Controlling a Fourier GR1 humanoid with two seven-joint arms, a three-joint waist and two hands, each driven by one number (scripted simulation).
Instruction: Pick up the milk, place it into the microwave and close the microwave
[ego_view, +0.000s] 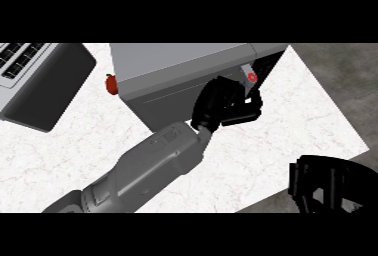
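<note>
Left robot hand (221, 102), fingers curled and apparently empty, sits against the microwave (184, 67) door edge; milk carton (251, 75) glimpsed inside, so placement looks done, closing left; right robot hand (325, 185) rests open off the desk (295, 120).

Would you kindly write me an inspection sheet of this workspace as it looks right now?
Surface: white marbled counter, mostly bare at the front.
Job's things: grey microwave at the back, its door nearly closed; something with a red mark shows in the gap, too hidden to identify.
Clutter: small red item left of the microwave; grey appliance at the far left.
Hands: left hand against the microwave's front by the door; right hand at the lower right corner, apart from everything.
Cables: nothing seen.
Surroundings: dark grey floor beyond the counter's right edge.
</note>
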